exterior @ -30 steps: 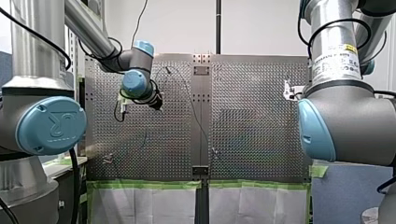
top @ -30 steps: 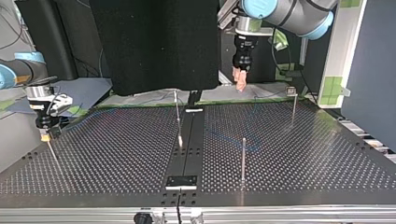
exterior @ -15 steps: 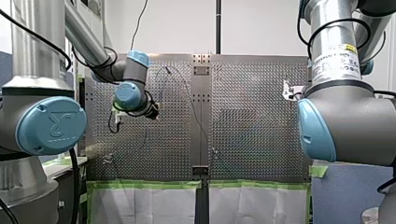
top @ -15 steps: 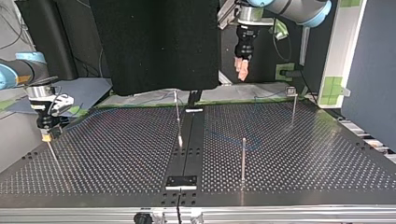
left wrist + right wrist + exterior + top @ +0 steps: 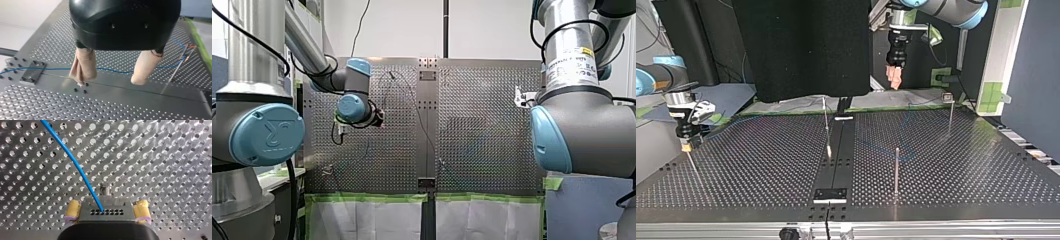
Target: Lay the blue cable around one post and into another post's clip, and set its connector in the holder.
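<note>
Blue cable (image 5: 75, 162) runs slack across the perforated table (image 5: 761, 165) into the connector (image 5: 110, 209), clamped between the right gripper's (image 5: 107, 205) yellow pads (image 5: 73, 210) at the top view's left — a tug could snag it on the posts (image 5: 896, 170). The left gripper (image 5: 110, 81) hangs released, empty. No holder's contents show.

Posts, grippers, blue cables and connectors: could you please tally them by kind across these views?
Posts: 4
Grippers: 2 (left gripper, right gripper)
Blue cable: 1
Connector: 1
Total: 8
</note>
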Controlling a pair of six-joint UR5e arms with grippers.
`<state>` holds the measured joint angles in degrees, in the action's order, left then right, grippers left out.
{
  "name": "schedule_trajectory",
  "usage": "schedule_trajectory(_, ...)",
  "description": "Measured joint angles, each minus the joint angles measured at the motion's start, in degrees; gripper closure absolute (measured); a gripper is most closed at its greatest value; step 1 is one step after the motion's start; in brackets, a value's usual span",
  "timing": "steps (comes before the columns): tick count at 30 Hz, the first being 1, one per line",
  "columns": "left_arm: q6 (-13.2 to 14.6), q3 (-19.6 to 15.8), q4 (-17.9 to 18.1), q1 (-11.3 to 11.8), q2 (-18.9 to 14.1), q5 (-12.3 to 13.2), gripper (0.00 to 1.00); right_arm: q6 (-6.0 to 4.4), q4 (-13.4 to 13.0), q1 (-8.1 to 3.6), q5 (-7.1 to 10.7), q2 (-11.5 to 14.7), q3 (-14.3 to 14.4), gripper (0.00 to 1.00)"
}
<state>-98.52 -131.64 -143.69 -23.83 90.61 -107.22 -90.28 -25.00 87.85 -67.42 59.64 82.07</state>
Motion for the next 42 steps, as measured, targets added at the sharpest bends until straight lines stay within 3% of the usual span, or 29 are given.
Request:
schedule_trajectory(24,0.00,0.00,12.17,0.06,-0.01,-0.33,0.00,0.21,1.21,-0.38,0.08,0.02,-0.01,0.08)
schedule_trajectory(30,0.00,0.00,13.09,0.04,-0.01,-0.48,0.00,0.22,1.07,-0.38,0.02,0.01,-0.01,0.05)
schedule_trajectory(31,0.00,0.00,13.11,0.05,-0.02,-0.50,0.00,0.23,1.05,-0.38,0.01,0.01,-0.01,0.00)
schedule_trajectory(42,-0.38,0.00,13.16,0.08,0.00,-0.57,0.00,0.10,0.99,-0.41,0.00,0.01,0.00,0.00)
